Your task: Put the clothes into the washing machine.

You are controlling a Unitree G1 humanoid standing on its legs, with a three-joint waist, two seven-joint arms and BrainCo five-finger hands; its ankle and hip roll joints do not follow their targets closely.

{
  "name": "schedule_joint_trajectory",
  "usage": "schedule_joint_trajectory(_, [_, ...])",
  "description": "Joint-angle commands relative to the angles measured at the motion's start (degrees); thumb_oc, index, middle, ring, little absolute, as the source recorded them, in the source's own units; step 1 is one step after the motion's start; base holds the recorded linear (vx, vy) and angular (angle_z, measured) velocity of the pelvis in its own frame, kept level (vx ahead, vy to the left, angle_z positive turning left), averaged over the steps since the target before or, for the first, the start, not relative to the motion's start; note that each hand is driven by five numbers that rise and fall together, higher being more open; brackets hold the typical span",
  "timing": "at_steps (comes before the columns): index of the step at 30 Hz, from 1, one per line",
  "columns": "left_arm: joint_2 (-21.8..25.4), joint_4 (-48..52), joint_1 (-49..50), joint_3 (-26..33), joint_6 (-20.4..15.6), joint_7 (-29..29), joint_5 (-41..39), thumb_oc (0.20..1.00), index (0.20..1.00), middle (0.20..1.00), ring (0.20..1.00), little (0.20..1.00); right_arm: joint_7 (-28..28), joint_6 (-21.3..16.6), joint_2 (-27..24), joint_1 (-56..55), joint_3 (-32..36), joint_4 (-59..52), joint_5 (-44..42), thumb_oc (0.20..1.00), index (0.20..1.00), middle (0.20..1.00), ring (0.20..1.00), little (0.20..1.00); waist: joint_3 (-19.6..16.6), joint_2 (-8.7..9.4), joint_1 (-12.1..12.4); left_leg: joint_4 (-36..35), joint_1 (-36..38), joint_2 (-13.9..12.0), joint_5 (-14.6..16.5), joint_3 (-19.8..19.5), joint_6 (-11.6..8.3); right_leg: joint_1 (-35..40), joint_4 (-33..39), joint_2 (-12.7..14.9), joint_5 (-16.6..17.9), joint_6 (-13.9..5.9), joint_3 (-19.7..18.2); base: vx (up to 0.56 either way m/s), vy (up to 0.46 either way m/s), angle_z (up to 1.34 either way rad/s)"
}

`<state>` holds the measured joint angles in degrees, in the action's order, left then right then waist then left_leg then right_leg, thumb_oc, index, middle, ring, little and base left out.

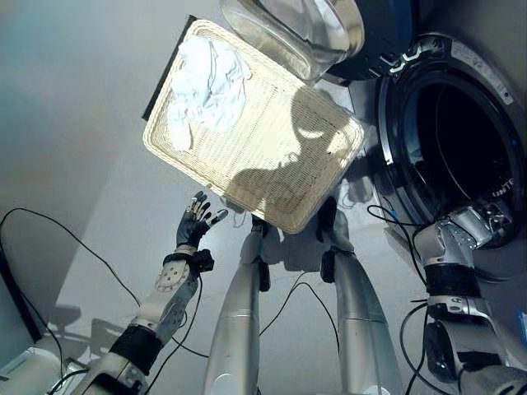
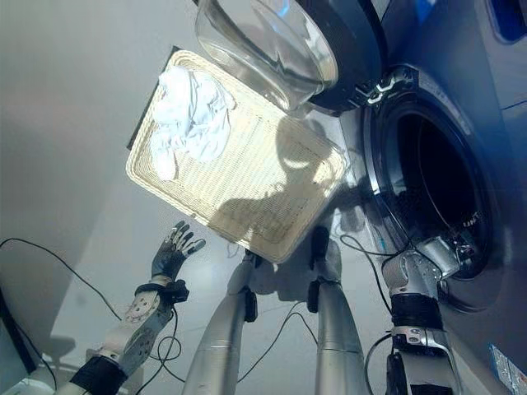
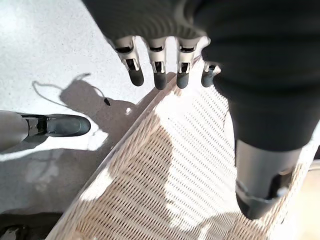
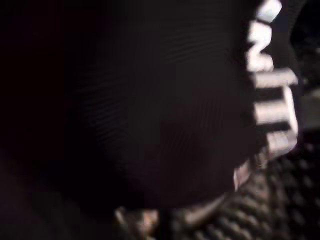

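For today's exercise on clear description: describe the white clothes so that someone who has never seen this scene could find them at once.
Start at the washing machine with its round door open, then look to the pale wicker basket on a dark stand in front of it. The white clothes lie crumpled in the basket's far corner, the only soft, rumpled thing on its flat woven bottom.

I see a pale cream woven basket [image 1: 272, 156] with a fine ribbed weave, holding crumpled white clothes [image 1: 206, 82]. The floor [image 1: 74, 123] is light grey and faintly speckled. The washing machine [image 2: 486, 90] is dark blue-grey, its drum [image 2: 436, 181] black, its door [image 2: 272, 41] clear glass in a dark rim.
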<state>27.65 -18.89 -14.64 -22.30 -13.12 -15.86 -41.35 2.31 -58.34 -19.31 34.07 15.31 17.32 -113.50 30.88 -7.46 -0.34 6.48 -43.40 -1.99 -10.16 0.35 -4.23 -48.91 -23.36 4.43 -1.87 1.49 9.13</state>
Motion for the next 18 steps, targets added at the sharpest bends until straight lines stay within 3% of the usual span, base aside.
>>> schedule_joint_trajectory(1, [1.2,0.2,0.6,-1.2,-0.5,-0.4,0.5,1.0,1.0,1.0,1.0,1.0,11.3,-3.0,-7.4,-2.4,10.0,0.8,0.5,1.0,1.0,1.0,1.0,1.0,-1.1,0.8,0.6,1.8,1.0,3.4,4.3,4.0,1.26,2.4,3.9,-1.5,4.4,-5.59,1.2,-0.01,0.008,0.08])
schedule_joint_trajectory(3, [1.4,0.2,-0.2,-2.1,0.1,-0.7,0.3,1.0,1.0,1.0,1.0,1.0,14.8,7.7,-8.1,-1.4,7.9,4.7,0.5,1.0,1.0,1.0,1.0,1.0,-1.1,0.5,1.0,1.5,1.4,3.7,4.1,3.7,1.3,2.9,4.5,-1.4,4.6,-5.56,1.5,-0.01,0.007,0.07])
schedule_joint_trajectory(4, [1.1,0.2,-0.4,-2.5,0.3,-1.1,0.3,1.0,1.0,1.0,1.0,1.0,14.4,18.9,-7.6,-1.1,6.0,6.9,0.5,1.0,1.0,1.0,1.0,1.0,-1.1,0.5,1.2,1.1,1.6,3.9,4.0,3.6,1.45,3.1,5.1,-1.3,5.0,-5.58,1.7,-0.03,0.009,0.07])
schedule_joint_trajectory(7, [1.2,1.2,-0.3,-2.6,1.1,-1.7,0.8,1.0,1.0,1.0,1.0,1.0,9.4,28.4,-7.2,-2.1,0.6,9.3,0.5,1.0,1.0,1.0,1.0,1.0,-1.1,0.73,1.5,0.2,1.6,3.9,3.5,3.7,1.63,3.3,6.3,-1.3,5.5,-5.49,2.0,-0.02,0.007,0.07])
schedule_joint_trajectory(9, [1.2,0.6,0.0,-2.6,0.5,-1.6,1.1,1.0,1.0,1.0,1.0,1.0,5.0,30.1,-6.5,-4.1,-1.4,12.6,0.5,1.0,1.0,1.0,1.0,1.0,-1.1,1.03,1.5,-0.4,1.7,3.8,3.3,3.6,1.65,3.4,6.8,-1.4,5.7,-5.48,2.0,0.0,0.0,0.0])
schedule_joint_trajectory(11, [1.1,0.4,0.1,-2.6,0.4,-1.5,1.2,1.0,1.0,1.0,1.0,1.0,4.2,30.1,-6.3,-4.6,-1.9,13.5,0.5,1.0,1.0,1.0,1.0,1.0,-1.1,1.13,1.5,-0.6,1.9,3.9,3.3,3.6,1.65,3.7,7.0,-1.5,5.7,-5.48,2.0,0.0,0.0,0.0])
schedule_joint_trajectory(13, [0.7,-0.3,-0.7,-2.8,0.3,-1.5,1.2,1.0,1.0,1.0,1.0,1.0,-1.7,30.3,-6.6,-5.1,-4.7,19.7,1.5,1.0,1.0,1.0,1.0,1.0,-1.1,1.29,1.8,-1.5,2.0,3.9,2.9,3.6,1.74,4.0,7.7,-1.6,6.0,-5.55,2.3,0.0,0.0,0.0])
schedule_joint_trajectory(18, [0.1,-0.7,-1.6,-3.0,0.6,-1.6,1.2,1.0,1.0,1.0,1.0,1.0,-0.5,29.9,-7.0,-3.5,-7.2,23.2,14.4,1.0,1.0,1.0,1.0,1.0,-1.1,1.24,2.1,-1.9,2.2,4.1,2.6,3.5,1.7,4.3,8.8,-1.6,6.6,-5.77,2.4,-0.01,0.018,0.0])
